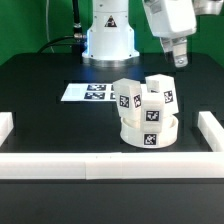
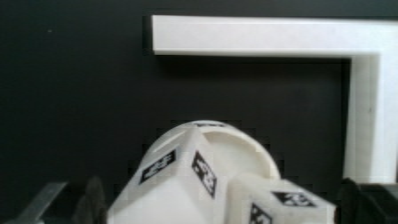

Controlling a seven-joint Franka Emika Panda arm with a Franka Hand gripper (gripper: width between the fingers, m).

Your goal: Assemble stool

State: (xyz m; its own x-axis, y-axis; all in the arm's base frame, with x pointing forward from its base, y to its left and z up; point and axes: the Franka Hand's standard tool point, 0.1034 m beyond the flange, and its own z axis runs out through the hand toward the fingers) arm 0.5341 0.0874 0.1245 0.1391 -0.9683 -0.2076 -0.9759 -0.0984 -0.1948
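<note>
Exterior view: the gripper was seen raised above the bench, fingers empty and wide open, the stool lying below, toward that view's left.

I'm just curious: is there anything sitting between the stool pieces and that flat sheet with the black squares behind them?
No. In the exterior view only bare black table separates the stool parts from the marker board.

Arm's white base sits at the top center of the exterior view. The wrist hangs down in the upper right, and the pincer is up in the air gripping nothing. Its fingers are wide open.
</note>
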